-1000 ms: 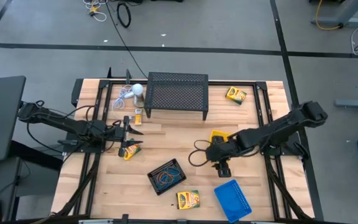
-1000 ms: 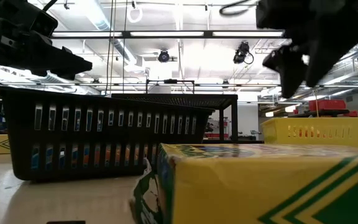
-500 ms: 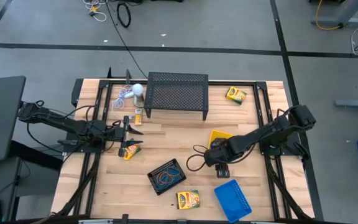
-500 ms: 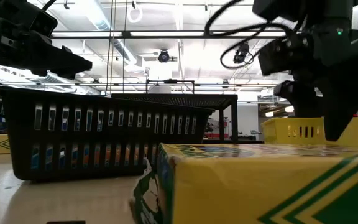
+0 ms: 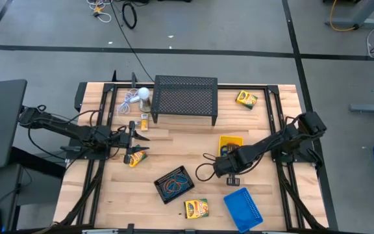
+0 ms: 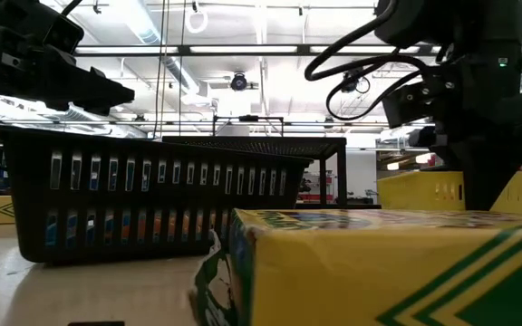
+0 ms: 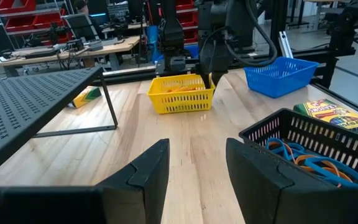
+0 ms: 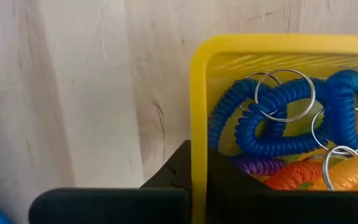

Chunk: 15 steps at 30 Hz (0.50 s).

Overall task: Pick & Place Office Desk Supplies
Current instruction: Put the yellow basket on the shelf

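A yellow mesh tray (image 5: 230, 143) with coiled blue, purple and orange loops (image 8: 272, 124) stands on the table right of centre. My right gripper (image 5: 226, 160) is shut on its rim from above. A black tray (image 5: 174, 184) of coloured rubber bands and a blue tray (image 5: 243, 208) stand nearer the front edge. Crayon boxes lie at the back right (image 5: 246, 99), the front (image 5: 197, 208) and beside the left arm (image 5: 137, 158). My left gripper (image 7: 197, 174) waits open and level at the table's left. My right gripper grips the yellow tray's side wall at its rim (image 8: 199, 143), close to a corner, with one finger inside the tray and one outside. The fingers come from above, pointing down. The tray rests on the table.
A large black mesh stand (image 5: 184, 99) fills the back centre, with a white round object and cord (image 5: 141, 94) to its left. Bare wood lies between the stand and the trays.
My right gripper has sunk toward the yellow tray's near side, its wrist turning a little, and has shut on the rim. The tray stays on the table.
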Available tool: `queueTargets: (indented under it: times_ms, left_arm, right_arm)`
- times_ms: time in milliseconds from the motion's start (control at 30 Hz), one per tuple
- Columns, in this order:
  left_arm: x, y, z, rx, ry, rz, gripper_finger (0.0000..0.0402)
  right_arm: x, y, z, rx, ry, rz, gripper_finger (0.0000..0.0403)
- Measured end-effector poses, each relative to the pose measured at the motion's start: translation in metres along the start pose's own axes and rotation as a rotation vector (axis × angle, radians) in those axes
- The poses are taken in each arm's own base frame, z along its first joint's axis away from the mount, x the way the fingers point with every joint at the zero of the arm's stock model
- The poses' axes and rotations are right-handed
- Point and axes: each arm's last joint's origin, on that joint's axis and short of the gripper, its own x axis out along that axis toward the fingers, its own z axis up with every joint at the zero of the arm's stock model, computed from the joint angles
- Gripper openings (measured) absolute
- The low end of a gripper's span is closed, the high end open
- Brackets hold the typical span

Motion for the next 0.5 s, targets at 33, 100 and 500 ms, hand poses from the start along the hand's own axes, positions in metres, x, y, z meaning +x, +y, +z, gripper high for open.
queueTargets:
  times_ms: [33, 100, 500]
  left_arm:
    - [0.000, 0.000, 0.000, 0.000, 0.000, 0.000, 0.0164]
    - [0.000, 0.000, 0.000, 0.000, 0.000, 0.000, 0.0164]
    - [0.000, 0.000, 0.000, 0.000, 0.000, 0.000, 0.0164]
  right_arm:
    - [0.000, 0.001, -0.001, 0.004, -0.002, -0.005, 0.0013]
    - [0.000, 0.003, -0.003, 0.007, 0.003, -0.018, 0.0007]
    - [-0.028, 0.017, -0.010, 0.046, 0.034, -0.222, 0.0002]
